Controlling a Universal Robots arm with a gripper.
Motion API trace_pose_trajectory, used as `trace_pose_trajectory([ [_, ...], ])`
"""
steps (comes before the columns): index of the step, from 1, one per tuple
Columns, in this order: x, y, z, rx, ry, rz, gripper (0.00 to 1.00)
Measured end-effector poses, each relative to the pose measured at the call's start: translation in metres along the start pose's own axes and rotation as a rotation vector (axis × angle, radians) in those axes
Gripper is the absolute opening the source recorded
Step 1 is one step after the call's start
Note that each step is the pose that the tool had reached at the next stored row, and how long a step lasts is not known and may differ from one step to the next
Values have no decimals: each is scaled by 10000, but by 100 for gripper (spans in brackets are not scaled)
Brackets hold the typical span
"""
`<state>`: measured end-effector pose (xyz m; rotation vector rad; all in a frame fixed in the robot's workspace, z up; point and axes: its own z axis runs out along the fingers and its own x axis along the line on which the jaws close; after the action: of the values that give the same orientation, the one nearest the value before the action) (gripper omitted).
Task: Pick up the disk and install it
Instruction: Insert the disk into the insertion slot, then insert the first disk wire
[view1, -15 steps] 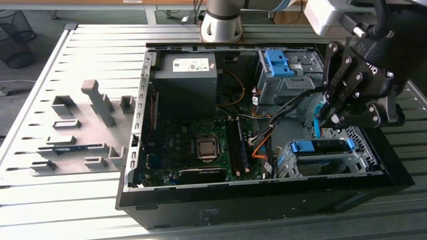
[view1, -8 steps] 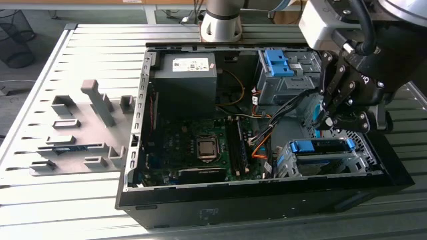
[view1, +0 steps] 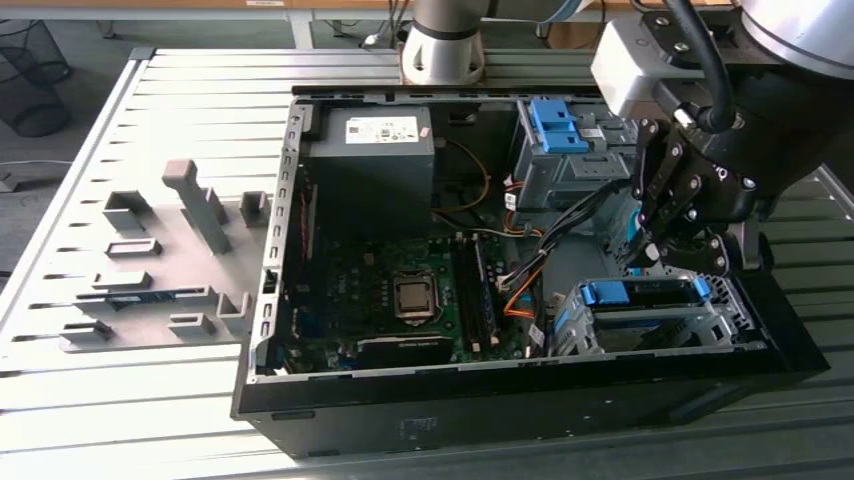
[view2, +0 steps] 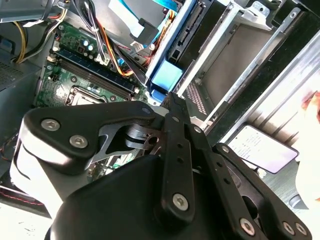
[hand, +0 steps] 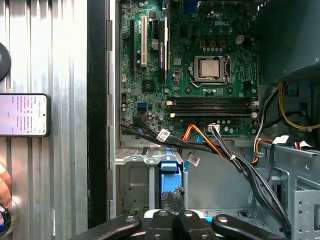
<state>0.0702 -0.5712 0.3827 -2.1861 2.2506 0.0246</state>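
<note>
Nearest, along the front edge of the open computer case (view1: 534, 400), a metal drive cage (view1: 567, 325) is seen at the exterior view's right. The disk (view1: 627, 293) is seated in it, with its blue frame uppermost. Just above it the gripper (view1: 663, 262) is held with its fingers pressed together. In the first wrist view the fingertips (hand: 172, 197) are set against the blue frame, but whether anything is pinched between them cannot be told. Beside the cage, bundled cables (view1: 534, 270) are strung across to the motherboard (view1: 387, 290), where the processor socket (view1: 414, 297) is exposed. Farther back, a dark grey power supply (view1: 374, 170) with a white sticker is mounted. A second cage holding a bare blue clip (view1: 551, 125) is set beside it. Outside the case, a grey fixture (view1: 160, 260) is laid on the slatted table (view1: 80, 420) at the exterior view's left.
</note>
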Motion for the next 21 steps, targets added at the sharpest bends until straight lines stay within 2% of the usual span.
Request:
trace_pose_trajectory([
  [11, 0, 0, 3, 0, -2, 0, 11],
  [14, 0, -23, 8, -1, -6, -2, 11],
  [21, -23, -300, 26, 0, -2, -1, 11],
])
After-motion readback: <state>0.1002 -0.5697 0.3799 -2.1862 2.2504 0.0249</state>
